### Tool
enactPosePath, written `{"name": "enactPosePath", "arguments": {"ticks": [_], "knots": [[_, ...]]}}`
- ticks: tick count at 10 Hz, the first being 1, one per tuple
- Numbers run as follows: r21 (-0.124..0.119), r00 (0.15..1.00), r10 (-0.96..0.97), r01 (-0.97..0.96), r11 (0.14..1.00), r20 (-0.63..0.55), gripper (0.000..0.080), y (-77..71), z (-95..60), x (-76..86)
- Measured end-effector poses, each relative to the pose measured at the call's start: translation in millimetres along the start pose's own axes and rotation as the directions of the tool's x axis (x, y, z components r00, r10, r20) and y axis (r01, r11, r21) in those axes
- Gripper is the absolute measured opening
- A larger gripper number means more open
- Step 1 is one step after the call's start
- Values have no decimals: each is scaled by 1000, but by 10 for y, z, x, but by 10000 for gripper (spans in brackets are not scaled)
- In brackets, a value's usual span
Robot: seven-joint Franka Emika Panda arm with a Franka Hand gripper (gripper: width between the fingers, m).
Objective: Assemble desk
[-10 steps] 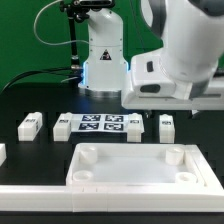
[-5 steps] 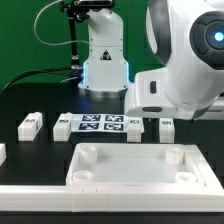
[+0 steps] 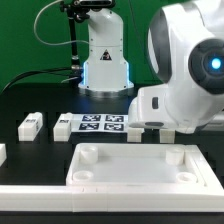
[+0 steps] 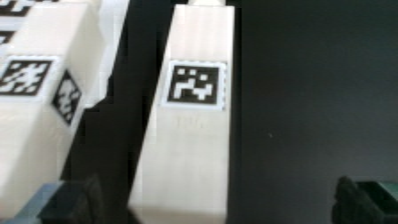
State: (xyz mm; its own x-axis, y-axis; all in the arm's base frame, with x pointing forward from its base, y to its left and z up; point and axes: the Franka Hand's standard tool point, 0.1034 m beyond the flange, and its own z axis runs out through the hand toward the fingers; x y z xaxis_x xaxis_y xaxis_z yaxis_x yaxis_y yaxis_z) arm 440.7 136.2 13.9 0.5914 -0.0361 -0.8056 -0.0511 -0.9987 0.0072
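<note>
The white desk tabletop [image 3: 130,168] lies flat at the front, its round corner sockets facing up. Loose white legs lie behind it: two on the exterior view's left [image 3: 31,124] [image 3: 61,127] and two on the right [image 3: 136,131] [image 3: 167,134], partly covered by the arm. In the wrist view my gripper [image 4: 214,205] is open, above a tagged leg [image 4: 192,120]. Its dark fingertips [image 4: 63,205] stand on either side of the leg's near end without touching it. A second tagged leg [image 4: 39,90] lies beside it. In the exterior view the fingers are hidden by the hand.
The marker board [image 3: 98,123] lies between the two pairs of legs. A long white border rail [image 3: 60,198] runs along the front edge. The robot base [image 3: 103,60] stands at the back. Another white part shows at the left edge [image 3: 2,153].
The arm has swung lower and nearer the camera, over the legs on the exterior view's right, and now covers more of them. The parts on the table have not moved.
</note>
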Motion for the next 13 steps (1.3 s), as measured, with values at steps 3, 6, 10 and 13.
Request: {"name": "enactPosePath", "arguments": {"ticks": [3,6,10,13], "knots": [[-8,1000,-20,20,1000,7,649,-9,42,12],[-8,1000,-20,20,1000,6,389,-9,42,13],[-8,1000,-21,21,1000,6,287,-10,42,13],[-8,1000,-21,21,1000,6,287,-10,42,13]]}}
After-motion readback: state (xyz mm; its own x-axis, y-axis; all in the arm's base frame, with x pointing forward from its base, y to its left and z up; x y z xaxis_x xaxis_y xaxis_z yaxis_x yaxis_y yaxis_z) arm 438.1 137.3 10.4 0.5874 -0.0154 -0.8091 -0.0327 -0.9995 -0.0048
